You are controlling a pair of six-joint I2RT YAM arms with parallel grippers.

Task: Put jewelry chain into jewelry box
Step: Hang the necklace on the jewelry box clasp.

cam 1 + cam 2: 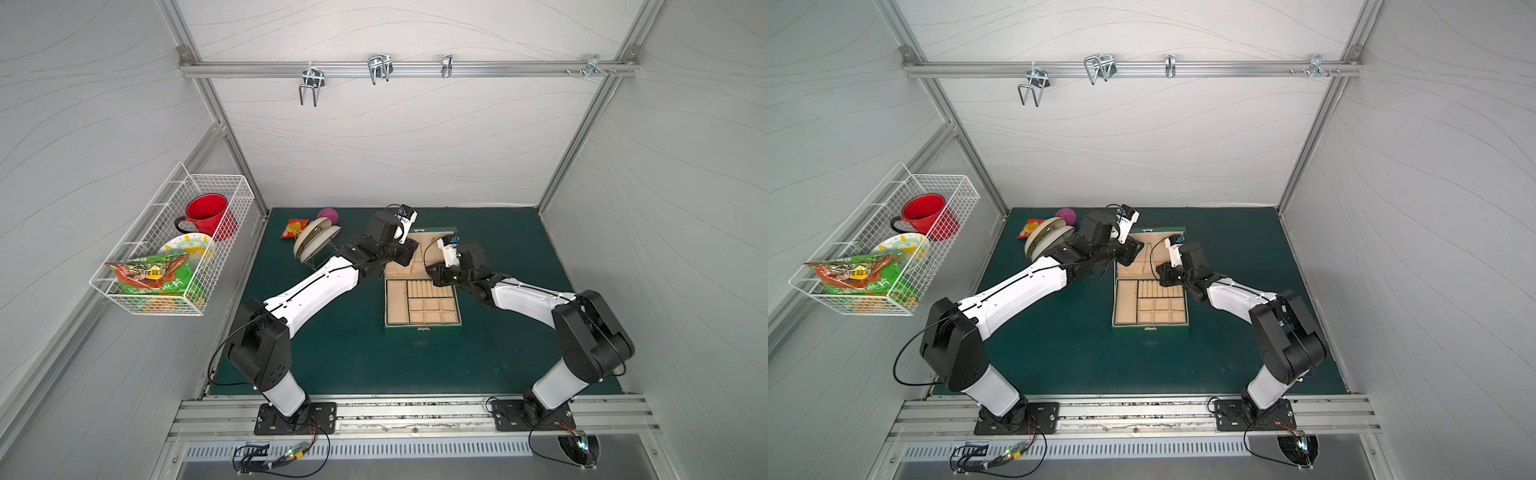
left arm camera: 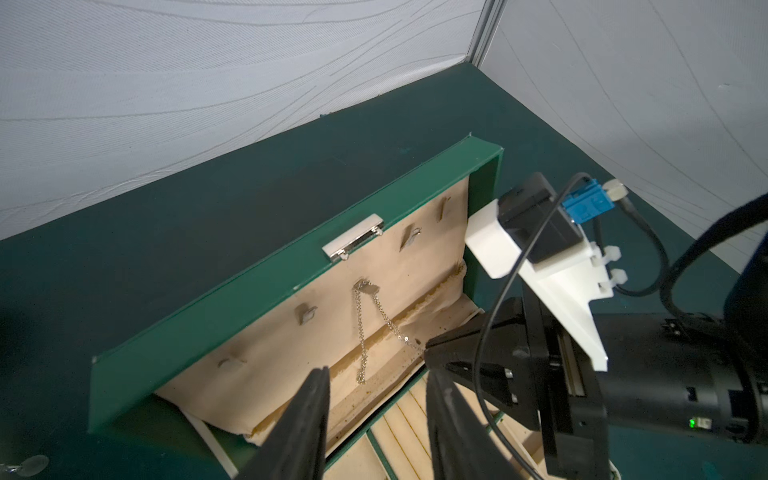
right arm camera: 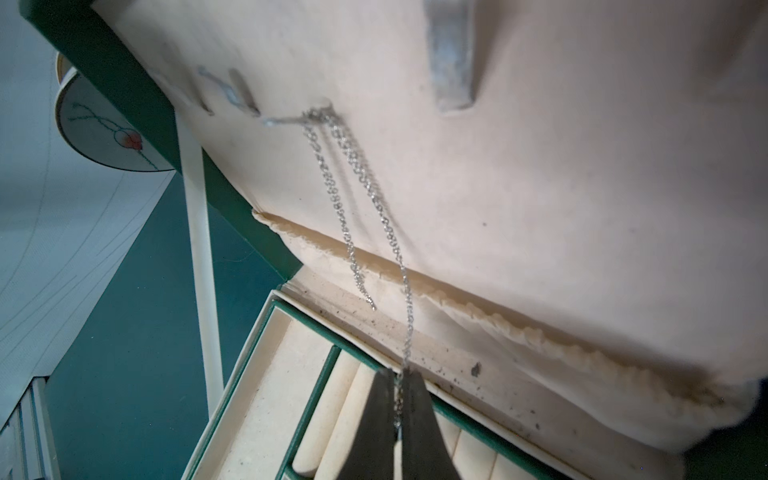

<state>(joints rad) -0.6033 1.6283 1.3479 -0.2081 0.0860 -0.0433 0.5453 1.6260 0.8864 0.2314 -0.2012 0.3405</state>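
firmly, right gripper pinches the jewelry chain.

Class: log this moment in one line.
left hand: open, empty | right hand: shut on jewelry chain | jewelry chain: draped over lid hook | jewelry box: open

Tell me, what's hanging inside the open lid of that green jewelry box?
A thin silver jewelry chain draped over one small hook, one strand pinched by the right gripper. The lid pocket's inside is hidden.

Soft even light in top views, bowed edges; dim wrist views, blurred hook.
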